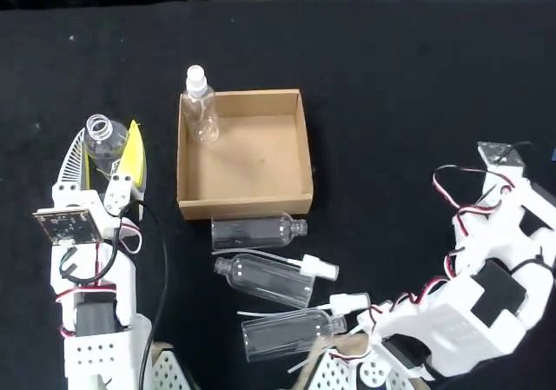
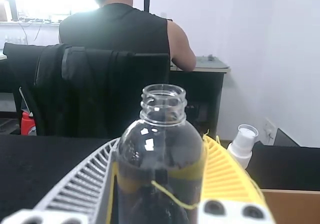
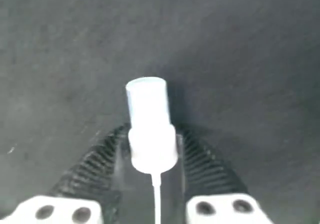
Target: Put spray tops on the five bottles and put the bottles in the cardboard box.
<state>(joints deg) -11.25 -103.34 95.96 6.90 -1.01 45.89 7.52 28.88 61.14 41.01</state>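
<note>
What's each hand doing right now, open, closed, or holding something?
Left hand: closed on an uncapped bottle.
Right hand: slightly open around a spray top.

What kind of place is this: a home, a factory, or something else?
Probably an office or lab room. A person sits at a desk by a chair draped with a dark jacket, and the worktable under black cloth carries robot arms.
</note>
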